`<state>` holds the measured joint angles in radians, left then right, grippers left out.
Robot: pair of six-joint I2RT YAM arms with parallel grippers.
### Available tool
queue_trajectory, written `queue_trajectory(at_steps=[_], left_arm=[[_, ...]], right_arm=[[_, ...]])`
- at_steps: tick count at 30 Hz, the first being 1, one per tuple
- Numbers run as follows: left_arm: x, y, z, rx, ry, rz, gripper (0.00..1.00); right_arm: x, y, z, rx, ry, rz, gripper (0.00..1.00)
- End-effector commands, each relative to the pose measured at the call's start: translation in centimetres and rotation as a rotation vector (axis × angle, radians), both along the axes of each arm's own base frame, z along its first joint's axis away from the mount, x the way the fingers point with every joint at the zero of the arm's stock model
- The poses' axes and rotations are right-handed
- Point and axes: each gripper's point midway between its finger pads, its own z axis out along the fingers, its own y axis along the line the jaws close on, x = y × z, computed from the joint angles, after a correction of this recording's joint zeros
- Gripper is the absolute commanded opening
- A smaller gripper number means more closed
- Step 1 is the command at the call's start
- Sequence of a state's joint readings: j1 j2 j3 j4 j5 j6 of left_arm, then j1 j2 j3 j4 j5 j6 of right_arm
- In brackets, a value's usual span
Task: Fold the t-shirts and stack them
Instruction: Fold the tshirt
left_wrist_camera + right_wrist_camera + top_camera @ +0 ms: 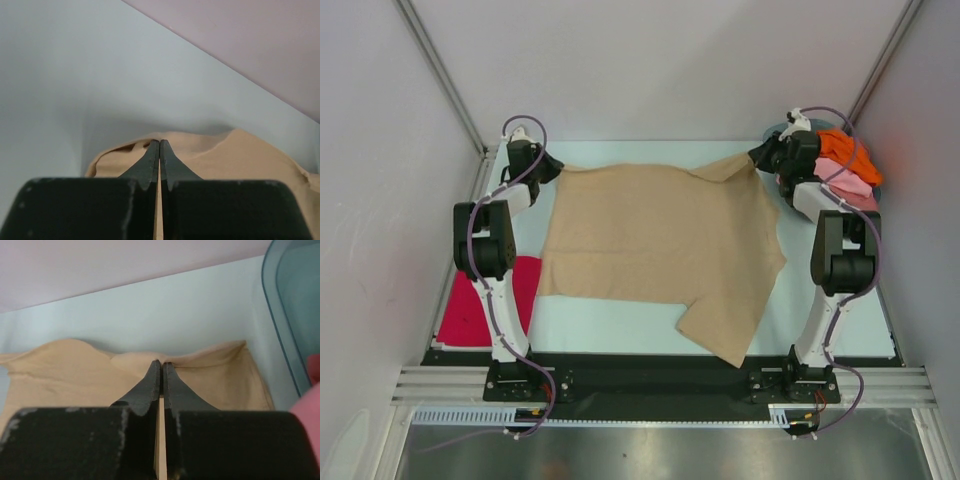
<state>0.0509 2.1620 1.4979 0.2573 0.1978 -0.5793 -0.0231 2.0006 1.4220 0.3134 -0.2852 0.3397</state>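
Observation:
A large tan t-shirt point(660, 245) lies spread over the middle of the table, with one sleeve reaching toward the near edge. My left gripper point(552, 168) is shut on its far left corner. In the left wrist view the cloth point(240, 160) bunches around the closed tips of that gripper point(160, 141). At the far right corner my right gripper point(757, 155) is shut on the same shirt. The right wrist view shows this gripper point(161, 362) pinching a fold of tan cloth point(60, 370). A magenta-red t-shirt point(470, 300) lies at the near left. Orange point(845, 155) and pink point(850, 185) t-shirts are heaped at the far right.
The teal plastic basin point(285, 300) stands at the far right corner, close beside my right gripper, and holds the heaped shirts. Grey walls close in the table on the left, back and right. A black strip runs along the near edge by the arm bases.

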Motion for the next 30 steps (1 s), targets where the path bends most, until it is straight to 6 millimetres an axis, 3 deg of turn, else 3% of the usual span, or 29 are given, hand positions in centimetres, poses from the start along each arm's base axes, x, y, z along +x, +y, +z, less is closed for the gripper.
queue_trajectory(at_steps=[1,6,8,9,18,23,30], left_arm=[[-0.3,-0.9,1.9,-0.054,0.000,-0.048,0.00],[-1.5,-1.0,0.8,-0.069,0.078,-0.047,0.00],[-1.9,-1.0,0.8,-0.079,0.091,-0.046,0.00],[-2.2,-0.9,0.7,-0.080,0.101,-0.044,0.00],[-4.3,0.3,2.2,-0.081,0.137,-0.008,0.00],[-5.2,0.8,3.0,-0.083,0.133,0.007,0.00],[-7.3,1.0,1.1,-0.098,0.212,0.014,0.00]], right_arm=[[-1.6,-1.6,4.8,0.027,-0.056,-0.050,0.00],[-3.5,-2.3,5.7,0.033,-0.034,-0.056,0.00],[-4.3,-2.5,5.2,0.036,-0.008,-0.060,0.00],[-4.7,-2.5,6.0,0.036,-0.020,-0.060,0.00],[-7.7,-2.2,5.2,0.047,0.039,-0.049,0.00],[-8.3,-1.9,4.7,0.051,0.065,-0.037,0.00],[-9.9,-2.0,4.6,0.051,0.105,-0.047,0.00]])
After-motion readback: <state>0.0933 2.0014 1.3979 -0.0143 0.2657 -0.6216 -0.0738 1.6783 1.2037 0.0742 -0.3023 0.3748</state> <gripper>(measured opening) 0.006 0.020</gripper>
